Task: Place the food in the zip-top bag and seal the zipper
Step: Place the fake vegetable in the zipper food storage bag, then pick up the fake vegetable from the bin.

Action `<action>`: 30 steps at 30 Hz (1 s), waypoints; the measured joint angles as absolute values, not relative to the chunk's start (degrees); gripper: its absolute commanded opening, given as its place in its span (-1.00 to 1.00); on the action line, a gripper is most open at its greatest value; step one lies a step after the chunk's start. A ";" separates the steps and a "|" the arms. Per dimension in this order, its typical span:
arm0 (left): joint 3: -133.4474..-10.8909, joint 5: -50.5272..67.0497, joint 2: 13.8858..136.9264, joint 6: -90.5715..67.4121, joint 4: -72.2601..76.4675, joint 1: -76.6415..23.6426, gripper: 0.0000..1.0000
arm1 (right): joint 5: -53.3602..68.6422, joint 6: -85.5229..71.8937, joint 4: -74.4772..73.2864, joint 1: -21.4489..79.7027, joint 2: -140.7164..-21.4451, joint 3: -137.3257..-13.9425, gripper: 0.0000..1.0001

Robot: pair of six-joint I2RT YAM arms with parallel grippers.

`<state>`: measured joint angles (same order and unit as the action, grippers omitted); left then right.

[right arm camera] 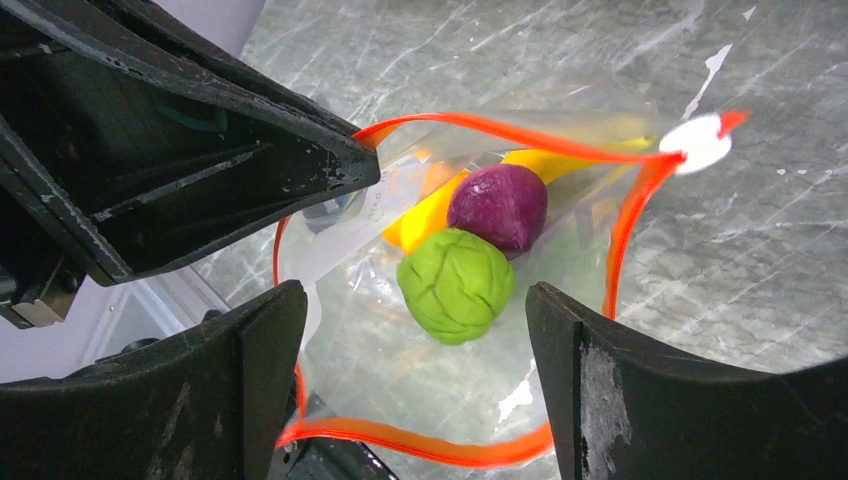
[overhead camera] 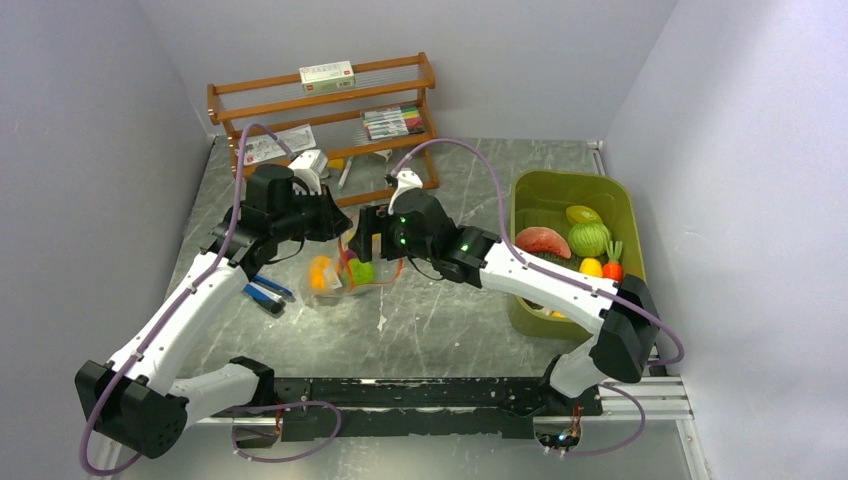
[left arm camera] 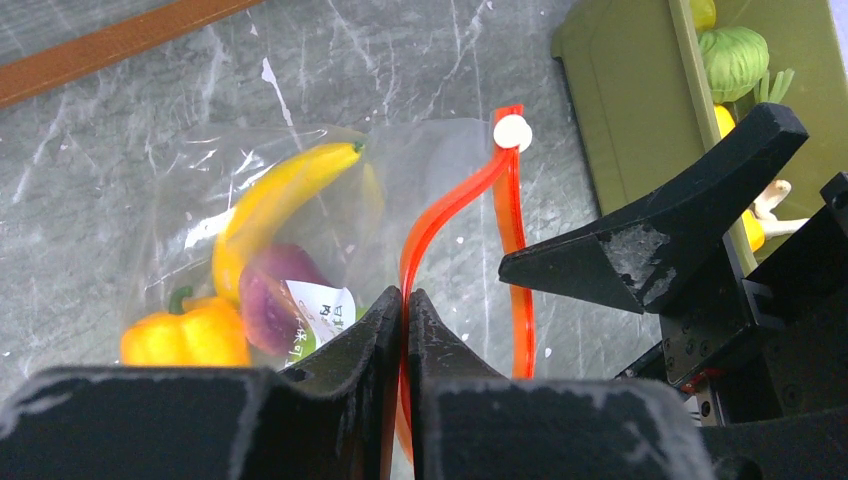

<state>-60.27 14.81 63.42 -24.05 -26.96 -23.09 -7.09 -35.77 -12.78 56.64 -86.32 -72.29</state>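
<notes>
The clear zip-top bag (overhead camera: 343, 288) lies mid-table with its mouth held wide. My left gripper (left arm camera: 407, 300) is shut on one side of the red-orange zipper (left arm camera: 440, 215), near its white slider (left arm camera: 511, 131). My right gripper (right arm camera: 415, 300) stands open just over the mouth, nothing between its fingers. Food inside the bag: a green ball (right arm camera: 455, 285), a purple piece (right arm camera: 498, 205), a yellow banana (left arm camera: 280, 195) and a yellow pepper (left arm camera: 190, 335). The zipper (right arm camera: 520, 135) forms an open loop around them.
An olive-green bin (overhead camera: 530, 195) at the right holds more food, among it a piece of meat or fish and a green cabbage (overhead camera: 588, 238). A wooden rack (overhead camera: 330, 110) with markers (overhead camera: 395, 122) stands at the back. Blue pens (overhead camera: 265, 293) lie left of the bag.
</notes>
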 measured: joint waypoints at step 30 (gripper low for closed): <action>-59.51 14.52 61.82 -23.97 -27.68 -23.09 -0.86 | -29.95 -22.31 -26.46 56.07 -73.69 -77.80 0.50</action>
<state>-59.51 14.52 61.82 -23.97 -27.68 -23.09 -29.95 -22.31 -26.46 56.07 -73.69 -77.80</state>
